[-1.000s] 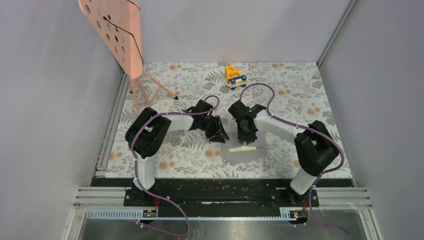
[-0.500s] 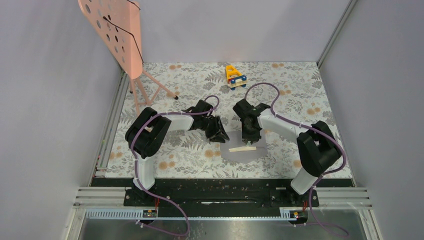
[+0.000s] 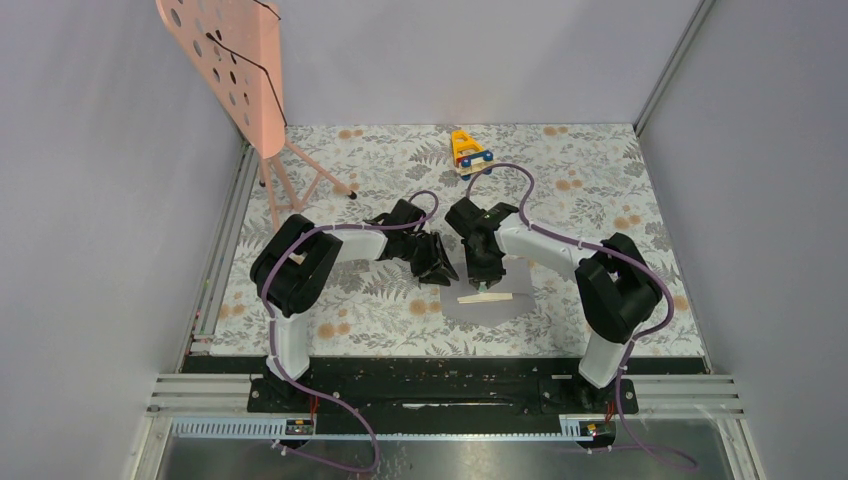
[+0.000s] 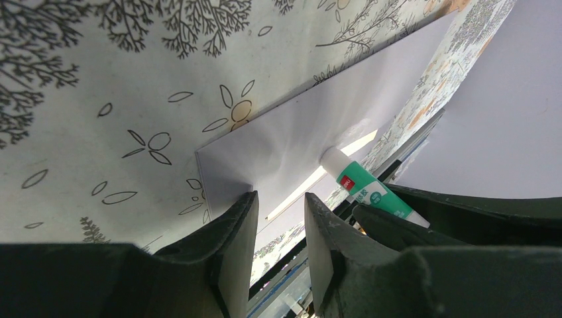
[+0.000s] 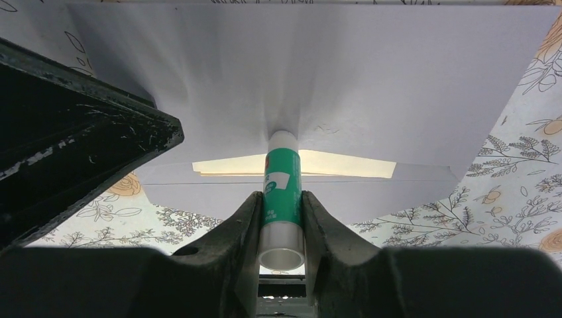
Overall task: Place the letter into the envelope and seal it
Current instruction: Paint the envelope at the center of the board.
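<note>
The grey-lilac envelope (image 3: 503, 306) lies flat on the floral table, its flap (image 5: 331, 79) open and spread away from the pocket. A cream strip of the letter (image 5: 344, 164) shows at the pocket's mouth. My right gripper (image 5: 280, 199) is shut on a green and white glue stick (image 5: 281, 179), whose tip touches the pocket. My left gripper (image 4: 280, 205) stands open with nothing between its fingers, low at the envelope's left corner (image 4: 225, 165). In the top view the left gripper (image 3: 437, 268) and the right gripper (image 3: 484, 272) sit close together.
A pink perforated stand (image 3: 235, 70) on thin legs is at the back left. A yellow toy vehicle (image 3: 470, 152) sits at the back middle. A metal rail (image 3: 225, 250) runs along the table's left edge, and grey walls close in three sides.
My right gripper has shifted a little to the left with the glue stick, along the pocket. The left arm has not moved.
</note>
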### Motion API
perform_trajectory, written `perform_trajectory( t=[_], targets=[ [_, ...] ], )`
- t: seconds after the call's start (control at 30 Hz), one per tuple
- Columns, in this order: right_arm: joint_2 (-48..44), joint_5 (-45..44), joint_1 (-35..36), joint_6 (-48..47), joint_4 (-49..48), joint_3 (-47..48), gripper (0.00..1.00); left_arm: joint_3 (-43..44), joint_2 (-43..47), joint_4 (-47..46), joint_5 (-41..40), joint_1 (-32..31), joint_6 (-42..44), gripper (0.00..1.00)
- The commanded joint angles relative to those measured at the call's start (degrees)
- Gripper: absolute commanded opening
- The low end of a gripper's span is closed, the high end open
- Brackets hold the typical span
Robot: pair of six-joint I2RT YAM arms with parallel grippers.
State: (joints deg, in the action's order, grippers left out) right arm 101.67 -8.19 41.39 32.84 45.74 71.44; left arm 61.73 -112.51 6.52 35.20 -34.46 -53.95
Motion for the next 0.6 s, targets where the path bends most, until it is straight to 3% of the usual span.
perform_trajectory(
  t=[0.0,0.3,0.57],
  targets=[
    [0.27,-0.3,0.4,0.0,-0.18,0.05,0.0,-0.64,-1.85,5.5,-4.2,-0.06,2.54,0.34],
    [-4.52,-2.83,-6.87,-1.36,-1.66,-9.05,0.0,-0.83,-1.87,5.59,-4.09,-0.05,2.8,0.34],
    [-5.05,-0.27,-7.38,-1.4,-1.9,-8.74,0.0,-0.9,-1.79,5.3,-4.2,-0.13,2.73,0.34]
  ],
)
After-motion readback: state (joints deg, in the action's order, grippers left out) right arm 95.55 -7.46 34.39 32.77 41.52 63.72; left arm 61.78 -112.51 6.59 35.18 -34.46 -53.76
